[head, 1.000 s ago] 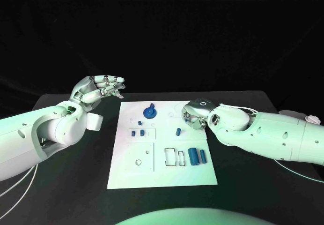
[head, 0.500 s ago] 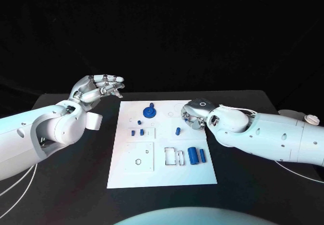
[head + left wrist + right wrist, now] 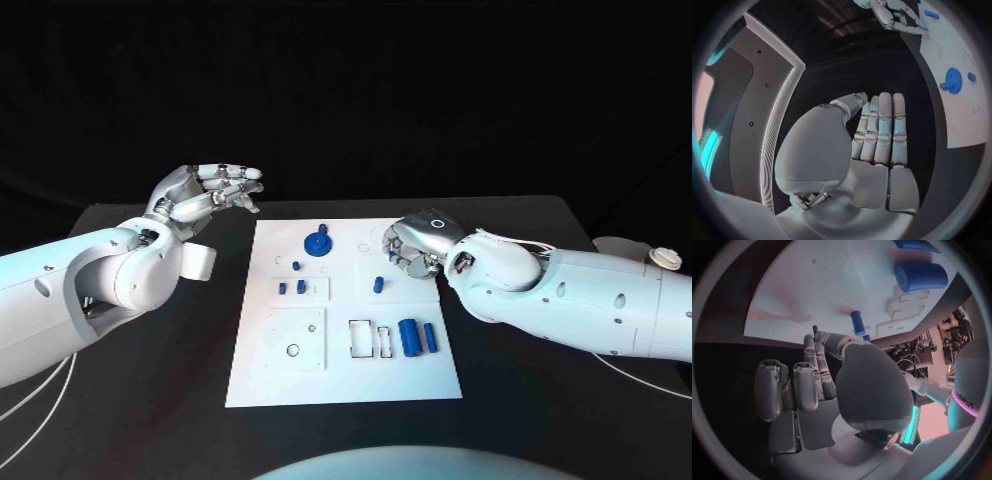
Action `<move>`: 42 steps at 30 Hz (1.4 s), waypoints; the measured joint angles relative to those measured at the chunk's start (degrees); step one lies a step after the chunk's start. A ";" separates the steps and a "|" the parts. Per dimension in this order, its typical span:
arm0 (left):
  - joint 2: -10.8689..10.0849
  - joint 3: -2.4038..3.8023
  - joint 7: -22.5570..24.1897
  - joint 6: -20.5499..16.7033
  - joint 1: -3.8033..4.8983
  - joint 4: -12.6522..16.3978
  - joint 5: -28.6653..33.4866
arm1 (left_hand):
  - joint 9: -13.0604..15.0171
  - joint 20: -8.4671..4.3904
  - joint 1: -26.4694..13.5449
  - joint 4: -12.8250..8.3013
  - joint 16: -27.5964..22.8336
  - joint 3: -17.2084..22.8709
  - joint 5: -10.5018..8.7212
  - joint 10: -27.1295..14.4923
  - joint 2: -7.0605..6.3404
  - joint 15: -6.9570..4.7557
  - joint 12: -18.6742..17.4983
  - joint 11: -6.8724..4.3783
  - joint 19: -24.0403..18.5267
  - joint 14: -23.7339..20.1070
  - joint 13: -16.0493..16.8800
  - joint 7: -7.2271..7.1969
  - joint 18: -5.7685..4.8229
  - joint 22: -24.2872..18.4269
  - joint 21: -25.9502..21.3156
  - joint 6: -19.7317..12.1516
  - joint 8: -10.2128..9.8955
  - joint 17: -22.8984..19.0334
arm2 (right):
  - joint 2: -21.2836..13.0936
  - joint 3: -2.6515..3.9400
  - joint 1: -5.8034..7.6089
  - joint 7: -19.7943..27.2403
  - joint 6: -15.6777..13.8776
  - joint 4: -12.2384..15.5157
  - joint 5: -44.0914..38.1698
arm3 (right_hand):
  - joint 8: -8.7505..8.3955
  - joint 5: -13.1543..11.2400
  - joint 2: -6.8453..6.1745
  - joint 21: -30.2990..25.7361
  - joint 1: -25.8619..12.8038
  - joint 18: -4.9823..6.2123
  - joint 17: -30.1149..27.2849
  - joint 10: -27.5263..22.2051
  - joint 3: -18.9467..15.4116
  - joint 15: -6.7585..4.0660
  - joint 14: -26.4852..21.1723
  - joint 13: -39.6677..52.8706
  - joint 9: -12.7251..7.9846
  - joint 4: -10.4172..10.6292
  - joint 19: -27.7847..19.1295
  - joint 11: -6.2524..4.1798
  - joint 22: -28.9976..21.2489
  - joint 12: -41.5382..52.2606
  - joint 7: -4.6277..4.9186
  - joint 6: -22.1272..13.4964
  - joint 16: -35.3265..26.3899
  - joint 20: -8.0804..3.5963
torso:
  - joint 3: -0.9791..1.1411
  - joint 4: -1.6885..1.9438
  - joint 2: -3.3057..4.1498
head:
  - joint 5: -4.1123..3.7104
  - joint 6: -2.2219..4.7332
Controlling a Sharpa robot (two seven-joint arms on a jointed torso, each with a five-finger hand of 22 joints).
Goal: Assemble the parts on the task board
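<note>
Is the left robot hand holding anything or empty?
Empty: the left robot hand hangs beside the task board, fingers together, nothing in them.

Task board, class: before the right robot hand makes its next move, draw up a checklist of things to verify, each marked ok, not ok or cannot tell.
1. Task board lies flat on the table: ok.
2. Right robot hand is over the board's right edge: ok.
3. Right robot hand has hold of the small blue peg near its fingertips: cannot tell.
4. Left robot hand is off the board, holding nothing: ok.
5. Two blue cylinders and blue disc lie untouched: ok.
</note>
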 measured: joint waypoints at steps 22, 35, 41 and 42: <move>1.27 -0.01 -0.42 -0.41 0.00 -2.30 -0.10 | 0.01 0.00 0.00 -0.16 -0.22 0.16 0.00 0.00 0.00 0.00 0.00 0.00 0.00 0.00 -0.01 0.00 0.00 0.10 0.24 0.00 0.00 -0.05 | 1.94 0.28 -0.30 0.53 -4.18 11.50 3.42 | -0.02 -0.03 -0.32 0.00 -0.77 0.00 -0.39 0.60 -0.01 -0.21 -0.21 -0.02 0.04 0.01 0.00 -0.39 -0.01 -0.09 -0.19 0.16 0.00 0.00 | -0.05 0.01 0.00 | 4.59 0.20; 3.03 -0.01 -0.32 -0.44 0.01 -2.43 -0.10 | -0.05 0.00 0.00 -0.16 -0.22 0.16 0.00 0.00 0.00 0.00 0.00 0.00 0.00 0.00 0.01 0.00 0.00 0.15 0.24 0.00 0.00 -0.04 | 9.05 -0.43 -5.54 1.63 -4.45 8.15 3.74 | -0.08 -0.06 -0.32 0.00 -0.77 0.00 -0.39 0.60 -0.02 -0.21 -0.21 -0.04 0.09 0.02 0.00 -0.38 -0.02 -0.09 -0.05 0.29 0.00 0.00 | -0.23 0.04 0.06 | 8.12 -0.75; 3.37 -0.01 -0.23 -0.52 0.02 -2.20 -0.10 | -0.05 0.00 0.00 -0.32 -0.22 0.00 0.00 0.00 0.00 0.00 0.00 0.00 -0.01 0.00 0.03 0.00 0.00 0.20 0.24 0.00 0.00 -0.10 | 10.47 -0.71 -6.90 1.99 -4.47 6.42 3.87 | -0.18 -0.13 -0.56 0.00 -1.00 0.00 -0.45 0.61 -0.02 -0.21 -0.21 -0.05 0.07 0.02 0.00 -0.36 -0.03 -0.09 -0.05 0.29 0.00 0.00 | -0.20 0.04 0.09 | 9.16 -1.24; 3.42 -0.01 -0.22 -0.54 0.02 -2.19 -0.10 | -0.04 0.00 0.00 -0.32 -0.22 0.00 0.00 -0.05 0.00 0.00 0.00 0.05 0.00 0.00 0.03 0.00 0.00 0.21 0.24 0.00 0.00 -0.10 | 10.64 -0.74 -7.10 2.05 -4.47 6.17 3.89 | -0.18 -0.13 -0.56 0.00 -1.01 0.00 -0.45 0.61 -0.02 -0.21 -0.21 -0.06 0.07 0.02 0.00 -0.35 -0.03 -0.09 -0.05 0.29 0.00 0.00 | -0.19 0.04 0.09 | 9.31 -1.33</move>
